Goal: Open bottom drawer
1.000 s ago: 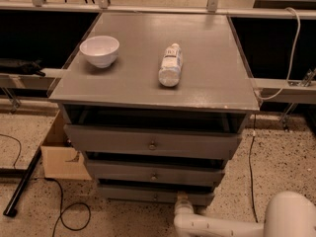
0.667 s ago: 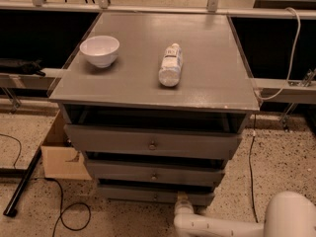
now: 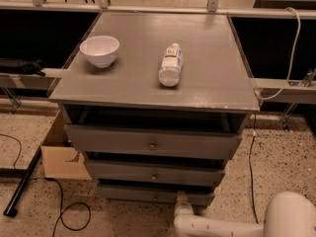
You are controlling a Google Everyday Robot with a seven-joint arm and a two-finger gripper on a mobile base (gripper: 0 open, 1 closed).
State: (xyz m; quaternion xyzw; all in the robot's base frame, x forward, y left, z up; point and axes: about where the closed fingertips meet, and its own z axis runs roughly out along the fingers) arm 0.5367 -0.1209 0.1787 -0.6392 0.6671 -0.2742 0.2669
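At far left, on the speckled floor, a black pole lies at a slant beside a cardboard box, and a dark cable loops in front of them. The grey cabinet stands just right of the box. On its surface, a white bowl sits upright near the left rear corner. A clear bottle lies on its side near the centre, well apart from the bowl. Below the surface are three grey fronts stacked in steps, with a dark gap above each: the top drawer, the middle drawer and the bottom drawer. The bottom drawer is the lowest front, just above the floor, with a small round knob at its centre. The end effector is just right of that knob, against the front of the bottom drawer. Whether it is spread or pressed together cannot be told. The white arm carrying it runs low along the floor from the lower right corner. A white cord hangs at far right.
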